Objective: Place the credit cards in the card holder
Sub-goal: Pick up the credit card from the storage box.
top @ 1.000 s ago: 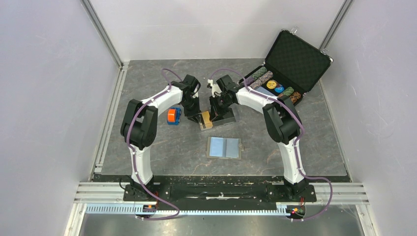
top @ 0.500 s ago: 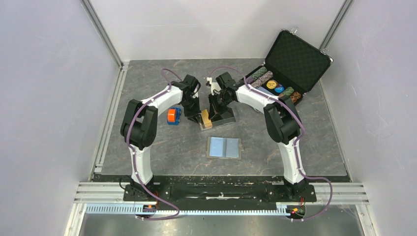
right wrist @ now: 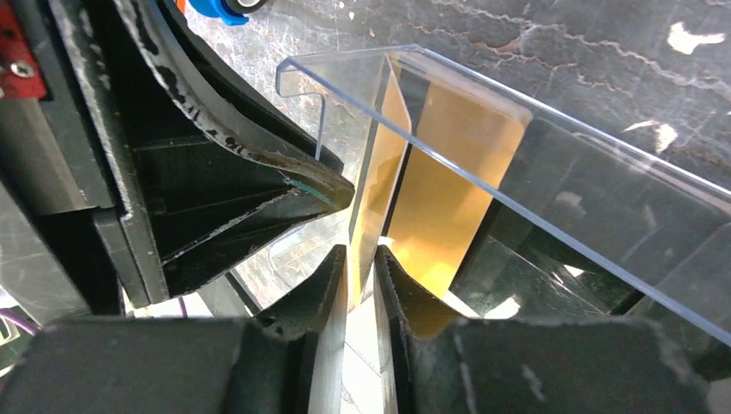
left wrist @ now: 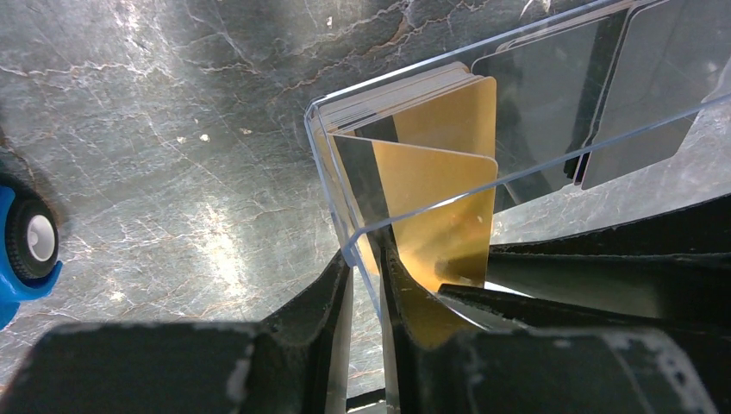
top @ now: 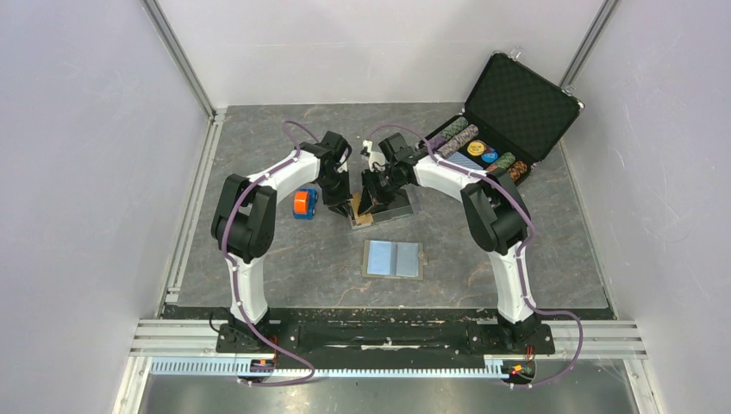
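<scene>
Your left pincer (left wrist: 366, 285) clamps the end wall of the clear tray (left wrist: 552, 159), mid-counter toward the far edge. Your right pincer (right wrist: 360, 276) straddles the orange card (right wrist: 448, 190) standing in that tray; whether it grips, you cannot tell. The card holder (top: 392, 258) lies open nearer the near edge.

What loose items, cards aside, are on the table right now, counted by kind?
Clear tray: 1
Card holder: 1
Chip case: 1
Blue-orange toy car: 1
Total: 4
</scene>
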